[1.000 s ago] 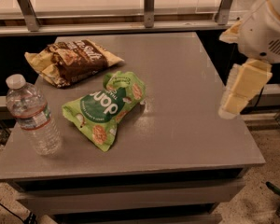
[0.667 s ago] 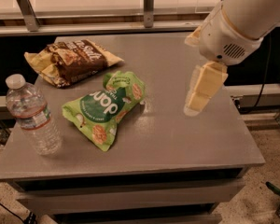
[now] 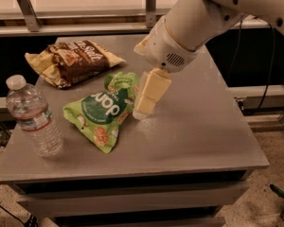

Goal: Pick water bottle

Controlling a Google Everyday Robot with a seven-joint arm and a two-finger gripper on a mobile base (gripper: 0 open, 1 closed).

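Observation:
The water bottle (image 3: 34, 117) stands upright at the front left corner of the grey table (image 3: 194, 126). It is clear and ribbed, with a white cap and a white label with a red band. My gripper (image 3: 149, 96) hangs from the white arm above the middle of the table, right beside the green snack bag (image 3: 104, 110) and well to the right of the bottle. It holds nothing that I can see.
A brown and yellow snack bag (image 3: 71, 60) lies at the back left of the table. A metal rail (image 3: 85, 25) runs behind the table. The table's right edge drops to the floor, where cables lie.
The arm has swung left across the table, from beyond the right edge to the middle beside the green bag. The bottle and bags have not moved.

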